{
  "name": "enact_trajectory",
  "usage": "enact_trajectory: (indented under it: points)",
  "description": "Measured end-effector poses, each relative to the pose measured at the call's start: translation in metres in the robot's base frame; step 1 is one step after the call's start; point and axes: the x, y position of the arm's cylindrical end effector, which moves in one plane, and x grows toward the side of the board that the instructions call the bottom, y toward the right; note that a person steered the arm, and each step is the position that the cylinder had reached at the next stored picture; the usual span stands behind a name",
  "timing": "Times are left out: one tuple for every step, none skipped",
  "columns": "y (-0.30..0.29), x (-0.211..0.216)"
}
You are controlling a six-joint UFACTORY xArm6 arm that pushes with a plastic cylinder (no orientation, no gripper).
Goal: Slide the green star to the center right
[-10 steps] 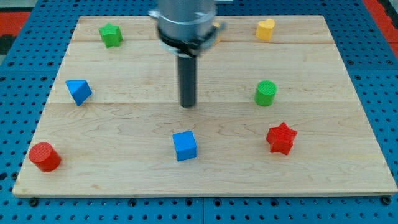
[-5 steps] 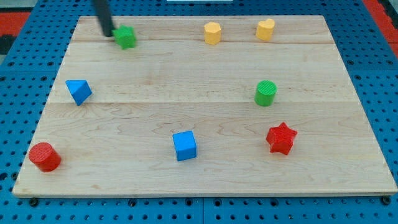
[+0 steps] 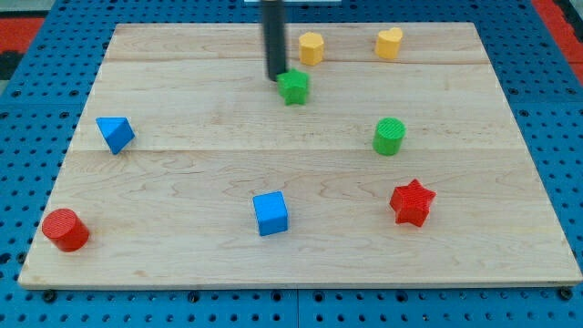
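The green star (image 3: 294, 87) lies on the wooden board (image 3: 182, 182) in the upper middle of the view. My tip (image 3: 275, 76) is at the star's upper left edge, touching or nearly touching it. The dark rod rises from there out of the view's top. A green cylinder (image 3: 389, 136) stands to the star's lower right, at the board's centre right.
A yellow hexagonal block (image 3: 311, 47) stands just above and right of the star, a yellow heart (image 3: 389, 43) further right. A blue triangle (image 3: 115, 133) is at the left, a red cylinder (image 3: 65, 229) at the bottom left, a blue cube (image 3: 271, 213) at the bottom middle, a red star (image 3: 412, 202) at the lower right.
My tip went from mid-board to the top left, then rightward with the green star. The star slid from the top left to the upper middle. Other blocks have not moved.
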Motion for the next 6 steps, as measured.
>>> enact_trajectory:
  points:
    - [-0.048,0.002]
    - [-0.06,0.035]
    - [-0.008,0.036]
    - [0.011,0.023]
    - [0.01,0.014]
    - [0.079,0.014]
